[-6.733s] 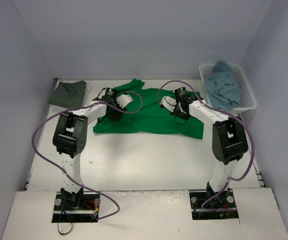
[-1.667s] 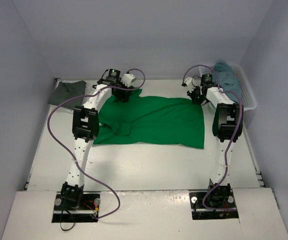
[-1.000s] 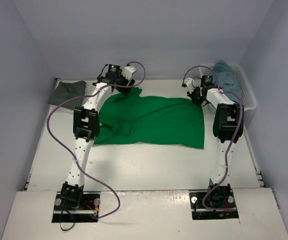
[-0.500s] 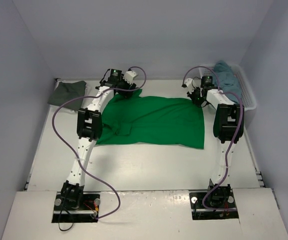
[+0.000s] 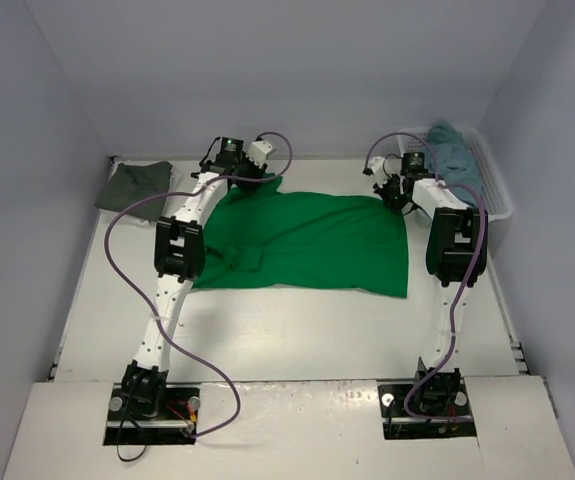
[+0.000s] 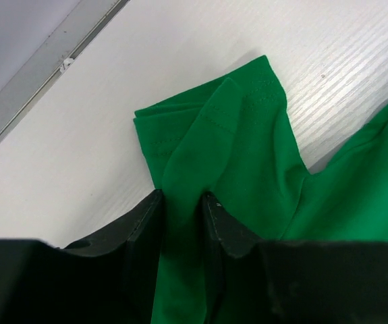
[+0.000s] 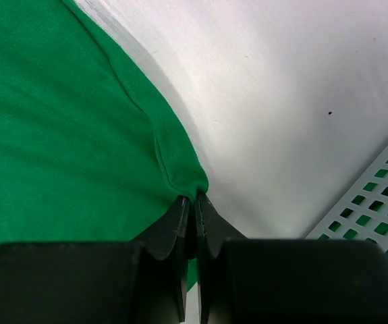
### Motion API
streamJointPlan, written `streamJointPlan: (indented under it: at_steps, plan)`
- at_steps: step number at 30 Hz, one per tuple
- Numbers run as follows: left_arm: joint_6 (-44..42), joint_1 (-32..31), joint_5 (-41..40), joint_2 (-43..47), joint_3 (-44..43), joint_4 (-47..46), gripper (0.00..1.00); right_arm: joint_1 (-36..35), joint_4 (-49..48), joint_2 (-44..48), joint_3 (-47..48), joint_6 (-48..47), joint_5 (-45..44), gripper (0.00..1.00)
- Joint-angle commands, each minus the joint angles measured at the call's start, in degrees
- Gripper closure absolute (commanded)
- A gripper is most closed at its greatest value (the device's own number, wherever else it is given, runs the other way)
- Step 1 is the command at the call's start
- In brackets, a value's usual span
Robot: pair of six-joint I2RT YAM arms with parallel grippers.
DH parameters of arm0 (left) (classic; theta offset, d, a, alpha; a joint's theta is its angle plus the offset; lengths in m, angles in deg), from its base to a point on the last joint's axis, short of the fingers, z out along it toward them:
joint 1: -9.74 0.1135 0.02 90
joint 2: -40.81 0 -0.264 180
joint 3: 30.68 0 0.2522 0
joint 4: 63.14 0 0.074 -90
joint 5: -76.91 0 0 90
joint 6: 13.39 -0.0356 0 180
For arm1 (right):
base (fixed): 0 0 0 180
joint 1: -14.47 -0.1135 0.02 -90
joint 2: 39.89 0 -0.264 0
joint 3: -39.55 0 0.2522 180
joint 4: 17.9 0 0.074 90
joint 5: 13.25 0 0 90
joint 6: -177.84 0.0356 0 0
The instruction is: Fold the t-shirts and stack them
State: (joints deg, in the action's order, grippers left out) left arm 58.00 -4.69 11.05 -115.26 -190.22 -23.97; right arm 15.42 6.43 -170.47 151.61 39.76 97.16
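A bright green t-shirt [image 5: 307,245] lies spread across the middle of the table, bunched at its left side. My left gripper [image 5: 250,183] is at the shirt's far left sleeve. In the left wrist view this gripper [image 6: 182,197] is shut on a fold of the green sleeve [image 6: 247,135], and cloth fills the gap between the fingers. My right gripper [image 5: 397,195] is at the far right corner. In the right wrist view it [image 7: 195,198] is shut, pinching the green hem [image 7: 59,135]. A dark grey t-shirt [image 5: 135,185] lies folded at the far left. A teal-blue t-shirt [image 5: 452,150] sits in the basket.
A white lattice basket [image 5: 494,195] stands at the far right against the wall, and its wall [image 7: 382,202] is close to my right gripper. Walls enclose the table on the left, right and back. Purple cables loop off both arms.
My left gripper has shifted slightly toward the sleeve and closed on it. The right gripper keeps its pinch on the corner. The shirt has barely moved.
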Motion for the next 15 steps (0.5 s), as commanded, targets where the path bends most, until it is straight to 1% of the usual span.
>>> streamJointPlan:
  at_steps: [1, 5, 9, 10, 15]
  plan:
    - [0.6, 0.5, -0.6, 3.1, -2.4, -2.4, 0.77, -0.6, 12.3, -3.0, -4.1, 1.5, -0.5, 1.00]
    - [0.6, 0.5, -1.0, 5.0, -0.4, -3.1, 0.79, -0.6, 12.0, -3.4, -4.1, 1.6, -1.0, 1.00]
    - [0.1, 0.7, -2.3, 8.6, 3.7, -4.8, 0.80, -2.0, 11.7, -2.9, -4.3, 2.1, -1.3, 1.00]
    - [-0.3, 1.0, -2.7, 10.9, 6.5, -5.9, 0.80, -2.4, 11.3, -2.6, -4.3, 2.5, -1.9, 1.00]
    - [0.2, 1.9, -2.5, 14.6, 10.4, -6.4, 0.80, -3.6, 10.4, -1.6, -5.2, 3.5, -4.5, 1.00]
